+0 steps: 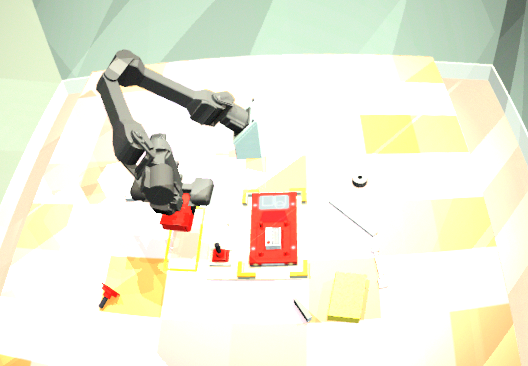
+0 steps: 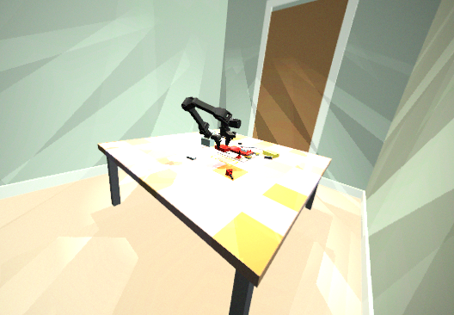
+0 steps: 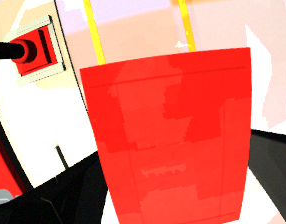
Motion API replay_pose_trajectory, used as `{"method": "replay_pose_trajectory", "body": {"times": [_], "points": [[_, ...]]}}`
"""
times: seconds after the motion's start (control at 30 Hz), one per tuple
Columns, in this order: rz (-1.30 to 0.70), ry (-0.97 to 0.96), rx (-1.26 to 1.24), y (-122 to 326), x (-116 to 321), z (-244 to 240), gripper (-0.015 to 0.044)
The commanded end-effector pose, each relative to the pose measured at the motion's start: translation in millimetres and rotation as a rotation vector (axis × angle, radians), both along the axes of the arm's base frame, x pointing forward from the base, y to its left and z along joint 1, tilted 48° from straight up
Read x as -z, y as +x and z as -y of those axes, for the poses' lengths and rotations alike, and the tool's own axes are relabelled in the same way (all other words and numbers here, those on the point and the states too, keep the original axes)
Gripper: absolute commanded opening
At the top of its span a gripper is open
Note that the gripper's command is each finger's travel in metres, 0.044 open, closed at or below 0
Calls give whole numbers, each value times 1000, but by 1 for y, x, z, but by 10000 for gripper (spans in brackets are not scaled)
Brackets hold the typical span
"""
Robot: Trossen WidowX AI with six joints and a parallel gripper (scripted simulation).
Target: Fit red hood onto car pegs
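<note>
The red hood (image 1: 176, 221) (image 2: 222, 148) (image 3: 169, 120) is between the fingers of my gripper (image 1: 179, 210) (image 3: 173, 147), which is shut on its two long sides. The hood is flat-roofed, roof up, over the far end of a yellow outline (image 1: 201, 235) (image 3: 96, 42); its exact height above the table is hard to tell. Its corner holes are hidden. The red chassis (image 1: 256, 237) (image 2: 244, 151) (image 3: 3, 172) sits in the jig (image 1: 246, 270) to the right in the top view. The pale engine block (image 1: 273, 238) is on its deck, with short red pegs around it.
A red piece with a black shaft (image 1: 220, 255) (image 3: 36, 52) stands between outline and jig. Another red-and-black piece (image 1: 109, 292) (image 2: 229, 172) lies at front left. A yellow block (image 1: 348, 295), dark-edged bar (image 1: 302, 310), thin rod (image 1: 351, 218), black ring (image 1: 359, 181) and teal wedge (image 1: 248, 144) surround the jig.
</note>
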State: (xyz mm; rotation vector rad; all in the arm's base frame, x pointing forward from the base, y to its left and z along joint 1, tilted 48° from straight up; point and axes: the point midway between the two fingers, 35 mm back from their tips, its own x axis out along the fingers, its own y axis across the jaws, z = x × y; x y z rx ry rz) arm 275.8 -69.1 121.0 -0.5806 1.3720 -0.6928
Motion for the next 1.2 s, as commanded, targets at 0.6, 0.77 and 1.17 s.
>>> {"method": "replay_pose_trajectory", "body": {"times": [0.6,0.77,1.17], "points": [[-11,13,-39,15,-4,-43,0],[-22,23,-55,25,11,-59,0],[-39,37,-64,41,46,-96,0]]}}
